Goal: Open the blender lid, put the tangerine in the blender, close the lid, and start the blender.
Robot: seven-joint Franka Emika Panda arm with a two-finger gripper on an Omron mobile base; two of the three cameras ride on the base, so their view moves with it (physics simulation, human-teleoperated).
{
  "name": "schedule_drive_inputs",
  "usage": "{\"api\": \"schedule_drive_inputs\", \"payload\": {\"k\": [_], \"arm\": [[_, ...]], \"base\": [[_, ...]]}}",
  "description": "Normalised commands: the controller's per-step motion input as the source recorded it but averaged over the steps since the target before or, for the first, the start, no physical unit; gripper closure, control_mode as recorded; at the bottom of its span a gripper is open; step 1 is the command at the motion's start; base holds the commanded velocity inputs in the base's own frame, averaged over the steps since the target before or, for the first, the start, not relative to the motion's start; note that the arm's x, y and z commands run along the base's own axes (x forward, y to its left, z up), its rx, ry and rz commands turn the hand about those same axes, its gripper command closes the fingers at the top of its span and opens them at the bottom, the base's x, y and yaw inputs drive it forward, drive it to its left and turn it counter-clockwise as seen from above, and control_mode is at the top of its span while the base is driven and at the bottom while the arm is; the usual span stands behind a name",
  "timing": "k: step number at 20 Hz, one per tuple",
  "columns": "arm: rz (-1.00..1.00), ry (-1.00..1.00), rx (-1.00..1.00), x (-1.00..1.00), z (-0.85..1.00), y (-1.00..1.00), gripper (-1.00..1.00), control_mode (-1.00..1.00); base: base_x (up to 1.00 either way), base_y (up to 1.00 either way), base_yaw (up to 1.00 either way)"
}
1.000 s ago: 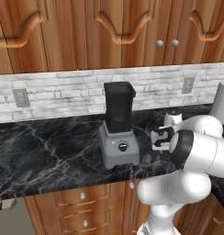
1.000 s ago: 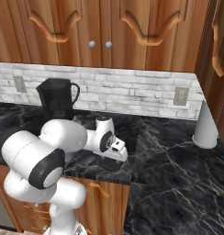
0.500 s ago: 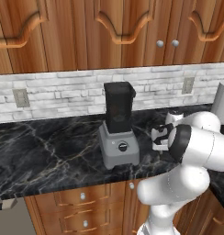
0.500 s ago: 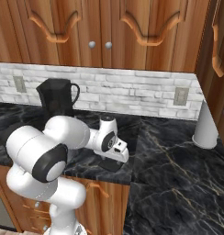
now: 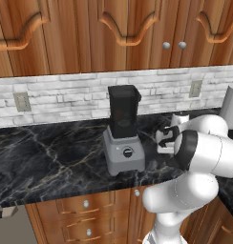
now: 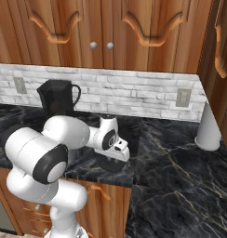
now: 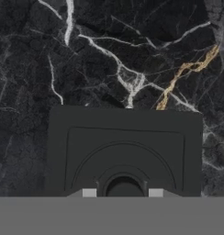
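The blender lid (image 7: 123,137) lies flat on the black marble counter (image 7: 109,55), off the jar and to the right of the blender (image 5: 123,138) as the left base view has it, near the grey base but apart from it; the right base view shows it as a dark slab (image 6: 113,166) directly under the hand. The gripper (image 7: 122,193) points straight down at it, so the lid lies dead ahead of the fingers rather than to either side. In the hand view the two fingertips (image 7: 88,193) stand one on each side of the round raised knob at the lid's middle, set close to it. Whether they already pinch that knob or merely flank it I cannot tell, since the tips are cut off at the bottom of the view. The lid is square, so it has no long axis to line up with; its edges run square to the line between the tips. Judging by this, the coming move turns on the knob sitting centred between the fingers; from there the blender's jar top lies up and to the left of the lid.
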Motion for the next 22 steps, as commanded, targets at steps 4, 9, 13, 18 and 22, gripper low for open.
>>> {"api": "schedule_drive_inputs", "payload": {"k": [4, 9, 13, 18, 22], "arm": [[-0.05, 0.00, 0.00, 0.00, 0.01, 0.00, 1.00, -1.00], [-0.08, -0.07, 0.00, -0.16, 0.65, -0.01, 1.00, -1.00], [-0.05, -0.12, 0.00, -0.24, 1.00, -0.03, 1.00, -1.00], [-0.01, -0.12, 0.00, -0.26, 1.00, 0.00, 1.00, -1.00], [0.00, -0.13, 0.00, -0.18, 1.00, 0.00, 1.00, -1.00]], "base": [[0.00, 0.00, 0.00], [0.00, 0.00, 0.00], [0.00, 0.00, 0.00], [0.00, 0.00, 0.00], [0.00, 0.00, 0.00]]}}
